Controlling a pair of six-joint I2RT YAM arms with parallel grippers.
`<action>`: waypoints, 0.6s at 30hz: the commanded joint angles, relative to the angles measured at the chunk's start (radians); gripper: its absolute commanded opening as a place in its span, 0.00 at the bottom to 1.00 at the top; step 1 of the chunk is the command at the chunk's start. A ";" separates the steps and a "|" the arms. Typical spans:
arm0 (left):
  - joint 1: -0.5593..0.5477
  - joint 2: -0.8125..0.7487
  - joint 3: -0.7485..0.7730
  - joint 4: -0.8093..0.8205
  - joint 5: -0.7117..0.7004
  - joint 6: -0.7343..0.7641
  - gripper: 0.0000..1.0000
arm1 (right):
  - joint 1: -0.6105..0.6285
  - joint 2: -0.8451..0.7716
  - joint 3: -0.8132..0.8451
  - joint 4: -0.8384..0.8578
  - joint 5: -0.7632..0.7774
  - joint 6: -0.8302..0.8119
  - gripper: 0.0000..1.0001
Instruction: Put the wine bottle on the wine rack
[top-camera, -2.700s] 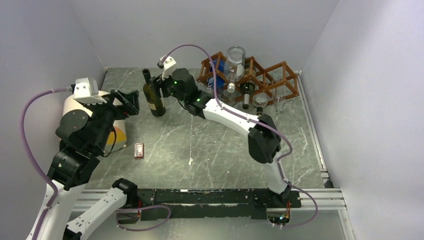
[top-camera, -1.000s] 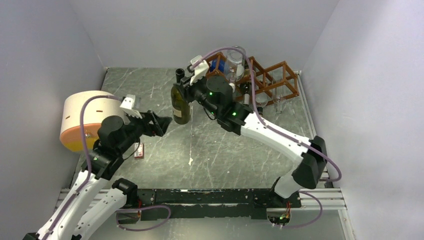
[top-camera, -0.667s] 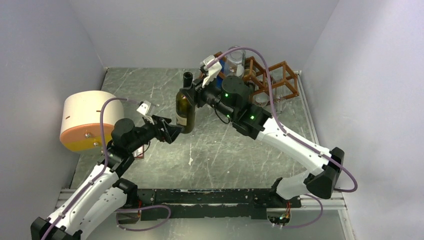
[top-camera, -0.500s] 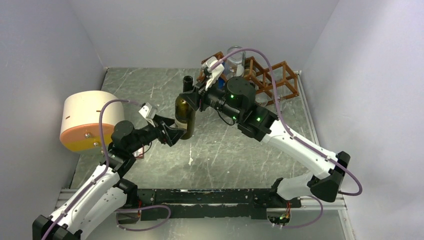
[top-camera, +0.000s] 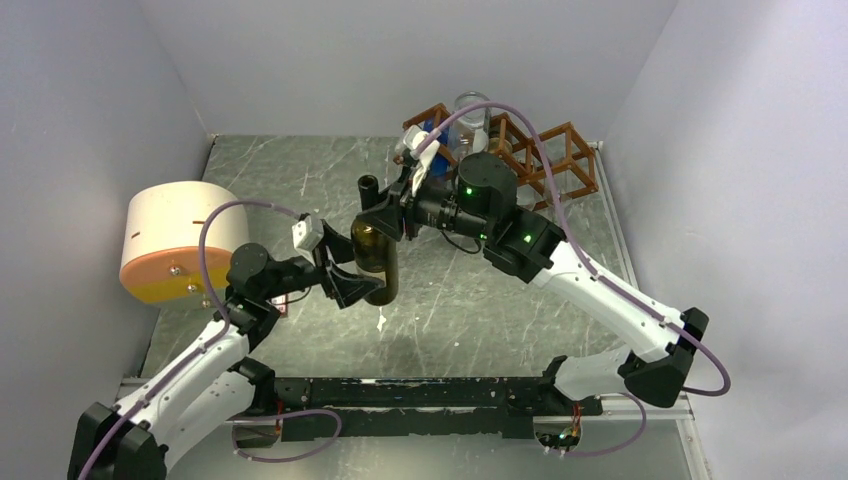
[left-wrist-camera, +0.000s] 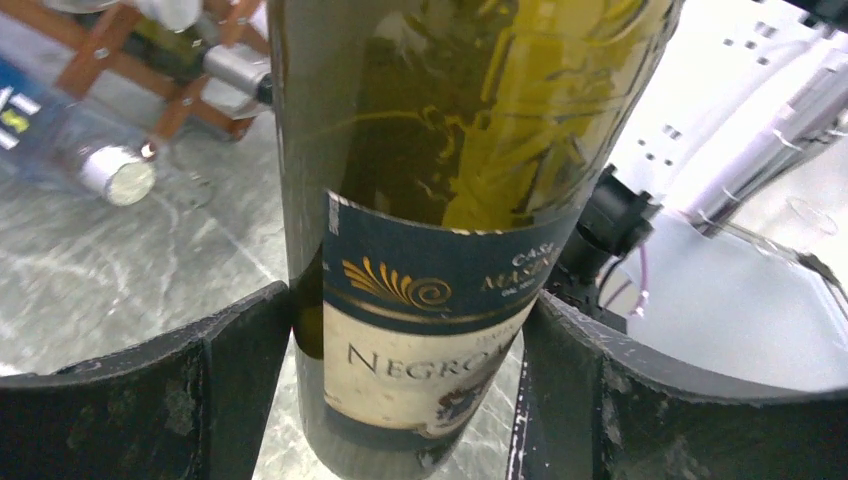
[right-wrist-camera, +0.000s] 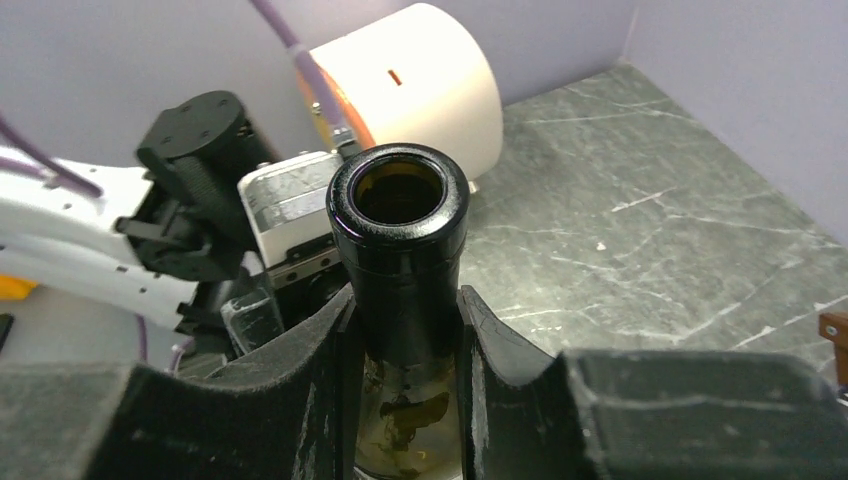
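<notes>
Table (top-camera: 470, 320): grey-green marbled top; both arms are bolted at its near edge.
Left gripper (top-camera: 350, 278): you have it well above the middle of the table, left of centre. Its jaws stand wide apart, one dark finger (left-wrist-camera: 150, 400) on each side of the wine bottle (top-camera: 377, 262). In your left wrist view both fingers lie against the glass at the height of the label (left-wrist-camera: 420, 330).
Wine bottle: dark green glass, close to upright, its top leaning a little toward the far edge. It is over the middle of the table, between your two grippers and well apart from the rack. Its base hangs clear of the table.
Right gripper (top-camera: 390, 216): closed tight on the neck (right-wrist-camera: 400, 290), just under the open mouth (right-wrist-camera: 398, 192), one finger (right-wrist-camera: 300, 390) pressed to each side.
Drum (top-camera: 178, 235): cream with an orange end, lying beside the table's left edge.
Wine rack (top-camera: 560, 150): reddish-brown slats at the far edge, toward the far right corner. It holds a clear glass bottle (top-camera: 470, 112) and a blue one (top-camera: 432, 135).
</notes>
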 joint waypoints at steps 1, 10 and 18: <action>-0.008 0.069 -0.027 0.323 0.196 -0.056 0.89 | 0.002 -0.078 0.025 0.116 -0.120 0.017 0.00; -0.066 0.256 -0.049 0.732 0.326 -0.213 0.85 | 0.003 -0.155 -0.077 0.235 -0.221 0.040 0.00; -0.087 0.228 -0.009 0.628 0.298 -0.074 0.48 | 0.003 -0.181 -0.084 0.217 -0.217 0.046 0.00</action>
